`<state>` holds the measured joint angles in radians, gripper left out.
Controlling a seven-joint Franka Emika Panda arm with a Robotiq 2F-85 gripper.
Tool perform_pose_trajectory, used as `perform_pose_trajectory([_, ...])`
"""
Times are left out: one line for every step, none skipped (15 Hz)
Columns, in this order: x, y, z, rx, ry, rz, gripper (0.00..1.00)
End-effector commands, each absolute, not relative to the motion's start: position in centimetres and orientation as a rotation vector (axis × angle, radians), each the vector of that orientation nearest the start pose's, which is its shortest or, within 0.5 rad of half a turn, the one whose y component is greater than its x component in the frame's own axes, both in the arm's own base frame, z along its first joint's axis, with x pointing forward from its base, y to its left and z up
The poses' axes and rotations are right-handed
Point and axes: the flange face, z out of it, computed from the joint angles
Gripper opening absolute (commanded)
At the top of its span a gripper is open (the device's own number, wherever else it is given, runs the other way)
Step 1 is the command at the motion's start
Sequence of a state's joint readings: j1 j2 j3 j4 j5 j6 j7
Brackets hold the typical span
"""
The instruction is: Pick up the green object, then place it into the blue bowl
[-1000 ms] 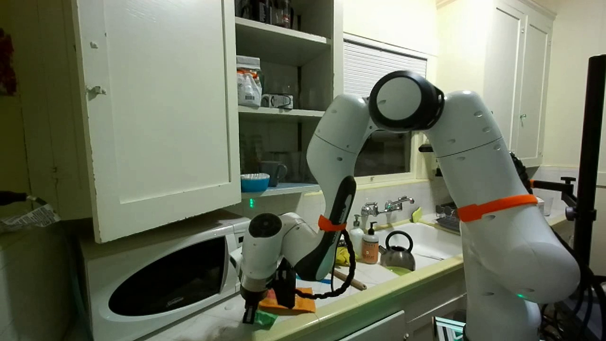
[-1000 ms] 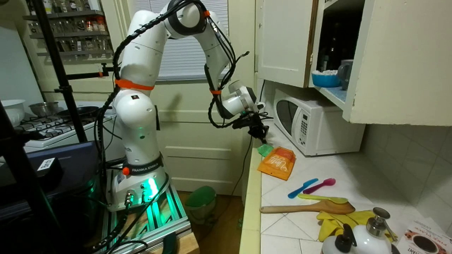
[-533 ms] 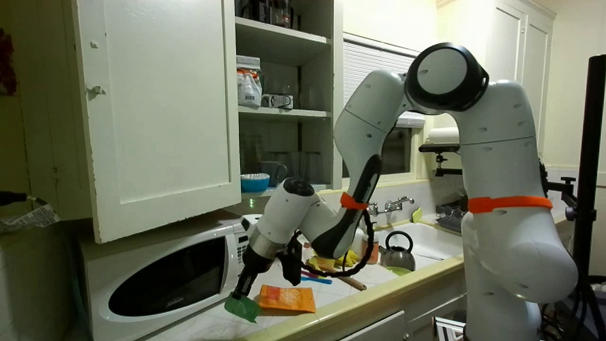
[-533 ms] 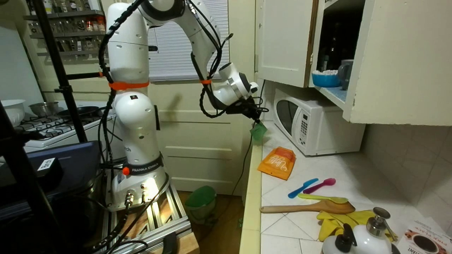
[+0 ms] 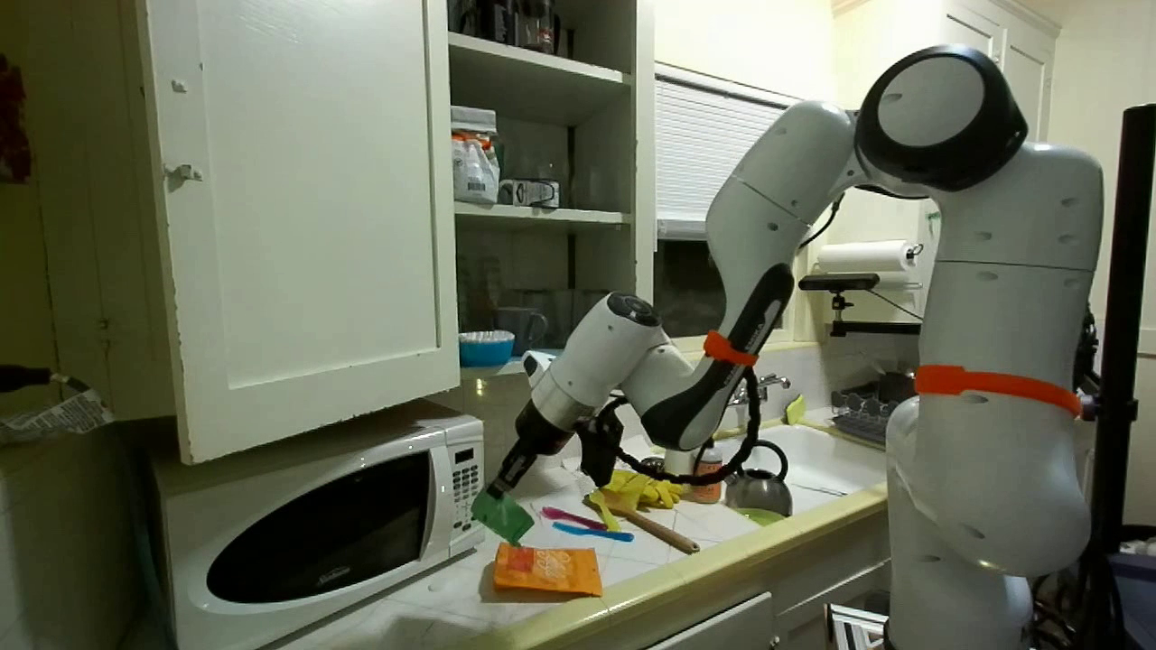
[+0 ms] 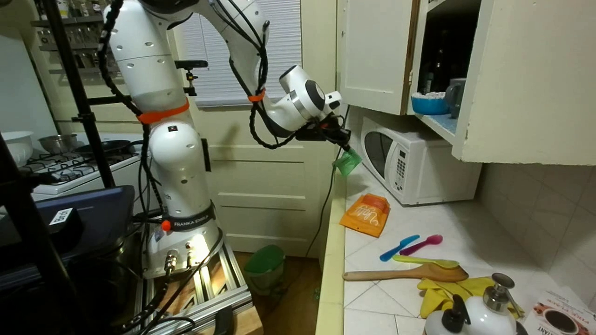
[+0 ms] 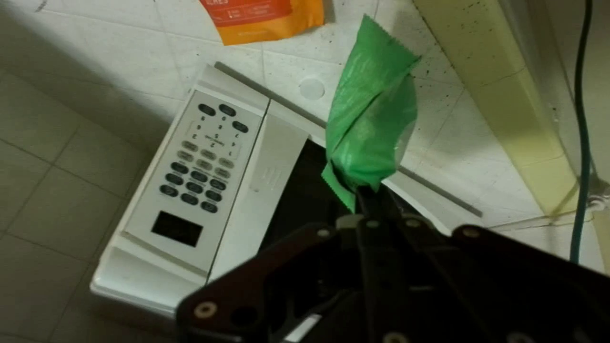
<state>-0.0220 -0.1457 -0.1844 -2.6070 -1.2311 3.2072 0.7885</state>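
The green object (image 7: 376,105) is a small crinkled green packet with jagged ends. My gripper (image 7: 374,193) is shut on one end of it, and the rest of the packet sticks out past the fingertips. In both exterior views the packet (image 5: 504,518) (image 6: 348,162) hangs in the air above the counter, in front of the microwave. My gripper (image 5: 498,488) points down and tilted. The blue bowl (image 5: 486,350) sits on the lowest shelf of the open cupboard, above and apart from the gripper. It also shows there in an exterior view (image 6: 429,105), with something white in it.
A white microwave (image 6: 419,163) stands beside the packet, under the shelf. The open cupboard door (image 5: 307,208) hangs over the microwave. A grey mug (image 6: 455,97) stands next to the bowl. An orange pouch (image 5: 547,571), spoons and yellow gloves (image 6: 458,291) lie on the counter.
The packet was on the counter at the gripper one second ago. It is now lifted, and the arm has moved mostly straight up.
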Motion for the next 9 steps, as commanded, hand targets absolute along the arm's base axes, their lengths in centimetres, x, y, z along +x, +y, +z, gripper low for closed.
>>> perform_pose_trajectory([43.3,-0.5,35.8,-3.062,-0.357,-1.125,0.01])
perform_pose_trajectory([42.8,-0.7,36.0,-3.062,-0.341,-1.13,0.01])
perform_pose_trajectory([42.4,-0.8,36.0,-3.061,-0.332,-1.13,0.01])
perform_pose_trajectory([42.2,-0.7,36.0,-3.06,-0.327,-1.129,0.0])
perform_pose_trajectory([42.3,-1.7,36.9,-3.066,-0.268,-1.162,0.0])
perform_pose_trajectory([41.9,-3.4,38.7,-3.074,-0.182,-1.225,0.0])
perform_pose_trajectory([41.5,-4.8,40.3,-3.064,-0.099,-1.29,0.0])
perform_pose_trajectory([40.9,-6.0,41.5,-3.053,-0.042,-1.335,0.0])
perform_pose_trajectory([40.5,-7.1,42.9,-3.052,0.019,-1.386,0.0])
